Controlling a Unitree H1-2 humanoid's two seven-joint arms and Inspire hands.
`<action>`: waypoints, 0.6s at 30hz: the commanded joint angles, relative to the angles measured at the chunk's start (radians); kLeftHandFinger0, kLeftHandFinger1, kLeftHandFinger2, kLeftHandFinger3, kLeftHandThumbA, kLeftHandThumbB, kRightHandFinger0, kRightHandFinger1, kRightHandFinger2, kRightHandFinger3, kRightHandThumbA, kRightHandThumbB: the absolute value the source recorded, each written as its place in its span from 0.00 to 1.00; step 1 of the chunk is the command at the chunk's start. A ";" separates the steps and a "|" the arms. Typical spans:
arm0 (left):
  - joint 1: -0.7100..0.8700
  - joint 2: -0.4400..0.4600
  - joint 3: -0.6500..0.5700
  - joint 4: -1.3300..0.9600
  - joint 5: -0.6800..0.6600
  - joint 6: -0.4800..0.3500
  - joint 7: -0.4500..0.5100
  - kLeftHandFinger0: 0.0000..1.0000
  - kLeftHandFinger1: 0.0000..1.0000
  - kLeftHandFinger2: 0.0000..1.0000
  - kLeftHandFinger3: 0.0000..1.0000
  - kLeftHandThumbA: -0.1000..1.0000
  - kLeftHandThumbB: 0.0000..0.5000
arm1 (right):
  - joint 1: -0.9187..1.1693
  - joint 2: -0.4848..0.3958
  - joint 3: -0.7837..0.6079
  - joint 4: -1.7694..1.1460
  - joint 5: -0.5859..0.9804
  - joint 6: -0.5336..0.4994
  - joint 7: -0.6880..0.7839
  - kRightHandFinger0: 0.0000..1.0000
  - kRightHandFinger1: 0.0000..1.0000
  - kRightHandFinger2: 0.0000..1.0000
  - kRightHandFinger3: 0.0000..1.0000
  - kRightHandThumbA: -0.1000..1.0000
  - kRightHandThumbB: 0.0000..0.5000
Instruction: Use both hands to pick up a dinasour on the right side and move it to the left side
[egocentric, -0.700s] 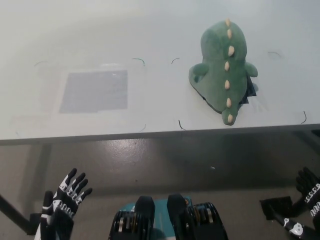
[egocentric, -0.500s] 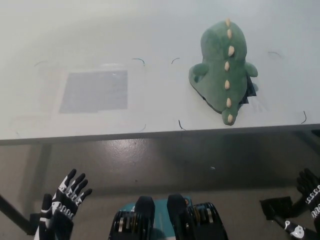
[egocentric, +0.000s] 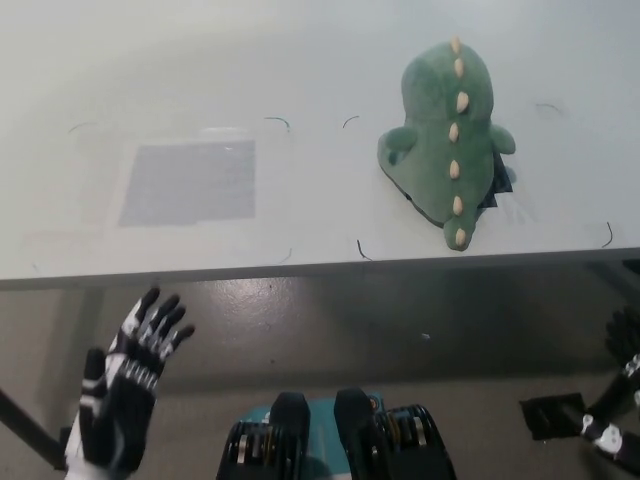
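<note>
Your left hand (egocentric: 125, 385) rises toward table (egocentric: 300, 215) edge, fingers spread, empty. Right hand (egocentric: 625, 385) rises near frame corner, state unclear. Dinosaur (egocentric: 450, 140) sits untouched on table's right side; reach barely begun.

Left hand (egocentric: 125, 385): black palm, black-and-white segmented fingers. Right hand (egocentric: 625, 385): black, white markings.
</note>
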 joint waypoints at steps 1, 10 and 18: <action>-0.077 -0.008 -0.015 -0.043 0.016 0.048 0.019 1.00 1.00 1.00 1.00 1.00 0.70 | -0.053 -0.032 -0.030 -0.050 0.035 0.022 -0.008 1.00 1.00 1.00 1.00 1.00 0.16; -0.307 -0.044 -0.035 0.019 0.070 0.108 0.053 1.00 1.00 1.00 1.00 1.00 0.69 | -0.175 -0.050 -0.056 -0.022 0.051 0.065 -0.018 1.00 1.00 1.00 1.00 1.00 0.26; -0.520 -0.068 -0.063 0.176 0.158 0.106 0.080 1.00 1.00 1.00 1.00 1.00 0.77 | -0.339 -0.121 -0.113 0.043 0.007 0.106 -0.041 1.00 1.00 1.00 1.00 1.00 0.33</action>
